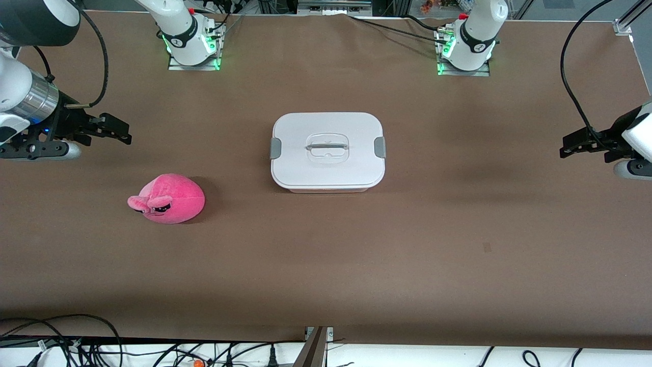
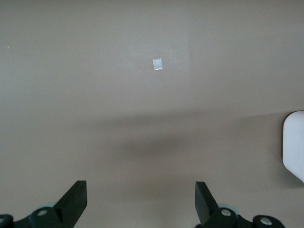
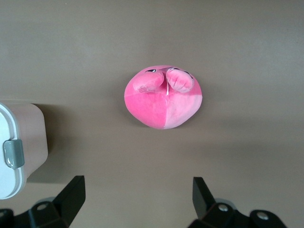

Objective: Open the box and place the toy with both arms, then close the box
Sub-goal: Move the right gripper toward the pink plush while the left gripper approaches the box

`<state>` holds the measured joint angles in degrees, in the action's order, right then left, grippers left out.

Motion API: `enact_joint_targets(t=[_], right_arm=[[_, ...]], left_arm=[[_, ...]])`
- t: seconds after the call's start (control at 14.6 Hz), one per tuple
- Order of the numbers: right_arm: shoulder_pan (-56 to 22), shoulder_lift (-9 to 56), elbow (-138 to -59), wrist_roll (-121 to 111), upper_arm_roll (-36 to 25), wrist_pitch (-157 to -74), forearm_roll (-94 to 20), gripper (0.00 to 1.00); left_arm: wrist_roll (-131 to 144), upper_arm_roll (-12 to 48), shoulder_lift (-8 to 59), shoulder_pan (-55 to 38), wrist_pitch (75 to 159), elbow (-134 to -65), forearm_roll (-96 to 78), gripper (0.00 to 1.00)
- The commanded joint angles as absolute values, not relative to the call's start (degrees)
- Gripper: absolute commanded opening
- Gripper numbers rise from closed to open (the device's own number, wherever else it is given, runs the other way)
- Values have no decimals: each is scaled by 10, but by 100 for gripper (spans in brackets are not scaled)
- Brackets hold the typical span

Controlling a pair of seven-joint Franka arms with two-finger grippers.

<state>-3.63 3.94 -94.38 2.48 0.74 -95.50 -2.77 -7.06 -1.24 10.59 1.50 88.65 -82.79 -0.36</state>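
The box (image 1: 328, 152) sits closed at the middle of the brown table (image 1: 326, 265), its white lid (image 1: 326, 168) seated flat; a grey clip (image 1: 275, 148) shows at the end toward the right arm and another grey clip (image 1: 379, 147) at the end toward the left arm; the recessed clear handle (image 1: 327, 148) lies along the centre of the lid. The pink plush toy (image 1: 168, 199) rests on the table toward the right arm's end, well apart from the box and somewhat nearer to the front camera than it; its floppy ears (image 1: 145, 203) and dark eyes point away from the box.

The right gripper (image 1: 122, 133) hangs in the air over bare table at the right arm's end, holding nothing; in the right wrist view its two black fingers (image 3: 71, 194) stand wide apart, with the toy (image 3: 164, 96) visible higher up in the picture and a corner of the box (image 3: 19, 152) at the edge, pinkish wall and grey clip showing. The left gripper (image 1: 570, 145) hangs over bare table at the left arm's end, also holding nothing; in the left wrist view its fingers (image 2: 76, 197) are likewise spread wide, over plain table bearing a small pale square mark (image 2: 157, 63), with a white edge of the lid (image 2: 294, 145) just in view.
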Motion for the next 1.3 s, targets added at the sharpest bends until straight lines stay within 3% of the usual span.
enact_joint_targets(t=[0.0, 0.75, 0.96, 1.23], right_arm=[[-37, 27, -955, 23, 10, -961, -20, 100], [-37, 27, -956, 23, 10, -961, -21, 100], [-37, 29, -962, 24, 10, -964, -21, 100], [-37, 29, -1043, 24, 8, -1046, -22, 100]], left_arm=[[-66, -10, 114, 18, 881, -811, -6, 100], [-67, 9, 126, -6, 880, -811, -13, 100], [-69, 18, 140, -60, 882, -811, -17, 100], [-71, 19, 158, -151, 887, -811, -31, 100]])
